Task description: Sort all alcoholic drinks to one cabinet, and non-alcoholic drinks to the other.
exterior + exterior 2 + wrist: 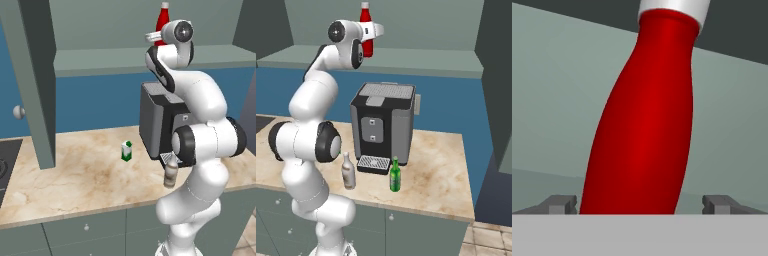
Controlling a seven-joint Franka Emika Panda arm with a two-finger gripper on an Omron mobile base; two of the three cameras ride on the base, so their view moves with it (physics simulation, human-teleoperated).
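While standing upright on the cabinet shelf [421, 60], cap up, long axis vertical, red bottle [642, 125] sitting between released hand [640, 204] fingers.

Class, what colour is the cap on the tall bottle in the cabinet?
White cap; right base view.
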